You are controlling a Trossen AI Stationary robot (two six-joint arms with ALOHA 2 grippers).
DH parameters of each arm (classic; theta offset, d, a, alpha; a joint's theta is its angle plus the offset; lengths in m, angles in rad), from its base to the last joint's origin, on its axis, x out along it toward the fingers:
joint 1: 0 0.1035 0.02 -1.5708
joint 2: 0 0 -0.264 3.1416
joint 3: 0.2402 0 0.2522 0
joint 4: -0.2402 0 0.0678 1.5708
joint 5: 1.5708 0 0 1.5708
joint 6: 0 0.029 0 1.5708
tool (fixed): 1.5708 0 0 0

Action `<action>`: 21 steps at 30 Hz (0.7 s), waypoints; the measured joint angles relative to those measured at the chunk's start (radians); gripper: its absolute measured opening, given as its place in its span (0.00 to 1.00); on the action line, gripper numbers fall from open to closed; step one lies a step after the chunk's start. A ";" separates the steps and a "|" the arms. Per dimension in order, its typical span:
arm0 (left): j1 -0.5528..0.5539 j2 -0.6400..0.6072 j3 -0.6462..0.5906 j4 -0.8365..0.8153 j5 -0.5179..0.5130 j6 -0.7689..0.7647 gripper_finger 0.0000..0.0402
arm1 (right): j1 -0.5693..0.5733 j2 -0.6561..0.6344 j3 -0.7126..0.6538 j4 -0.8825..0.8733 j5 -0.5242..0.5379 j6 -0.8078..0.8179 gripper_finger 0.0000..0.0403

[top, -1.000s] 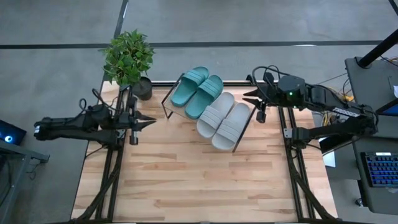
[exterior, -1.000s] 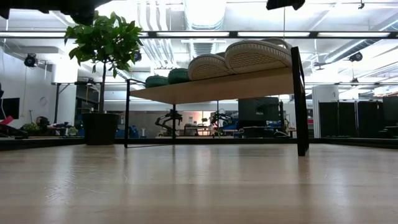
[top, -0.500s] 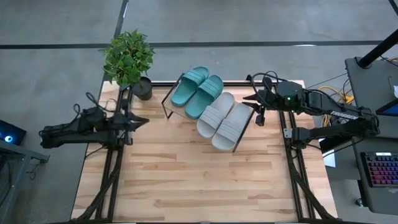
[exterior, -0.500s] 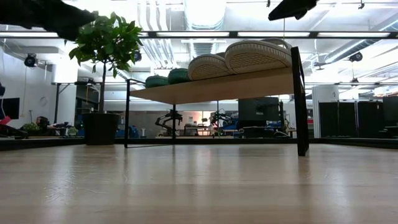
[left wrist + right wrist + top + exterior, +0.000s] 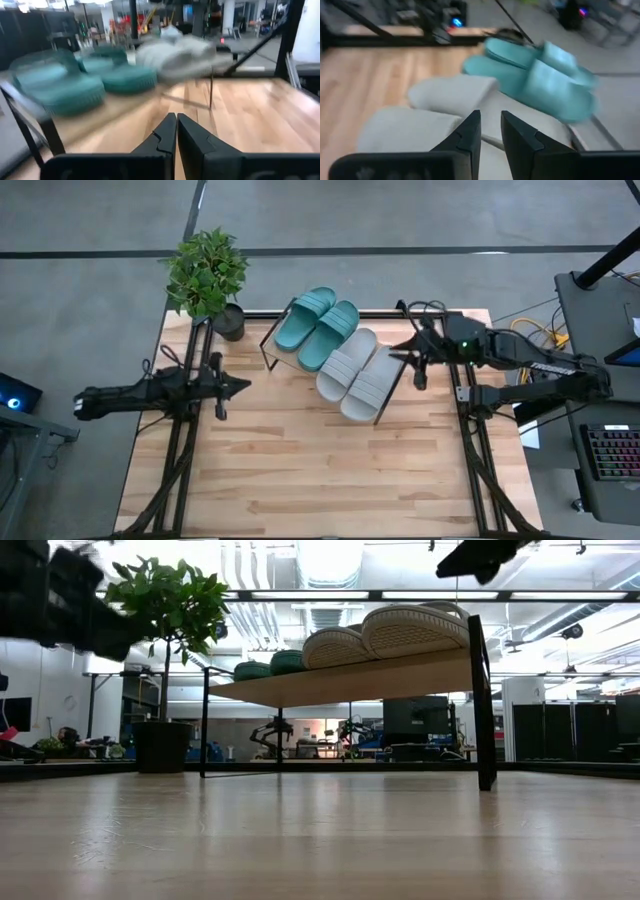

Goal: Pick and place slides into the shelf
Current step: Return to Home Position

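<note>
A: Status?
B: All four slides sit on the shelf (image 5: 340,683), at the tabletop's (image 5: 300,470) 12 o'clock end: teal pair (image 5: 318,328), grey pair (image 5: 362,373) beside it. Placing looks done.
A: Arms?
B: Left gripper (image 5: 245,386) at the shelf's 8 o'clock, jaws closed to a sliver, empty. Right gripper (image 5: 398,350) at its 3 o'clock, jaws slightly parted, empty. Only homing left, I'd say.

Teal-green slides (image 5: 317,328): matt.
Light-grey slides (image 5: 362,373): matt, textured soles.
Slanted shelf (image 5: 340,685): light wood board, black metal frame.
Surface (image 5: 300,470): pale wood, slight sheen.
</note>
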 joint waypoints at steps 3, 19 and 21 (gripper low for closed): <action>-0.005 -0.038 -0.048 0.038 -0.005 -0.004 0.00 | 0.027 -0.021 -0.116 0.175 -0.064 0.007 0.16; -0.005 -0.025 -0.051 0.064 0.003 0.020 0.00 | 0.046 -0.292 -0.644 0.668 -0.259 0.108 0.13; -0.005 -0.023 -0.052 0.061 0.002 0.020 0.00 | 0.072 -0.370 -0.688 0.680 -0.251 0.128 0.13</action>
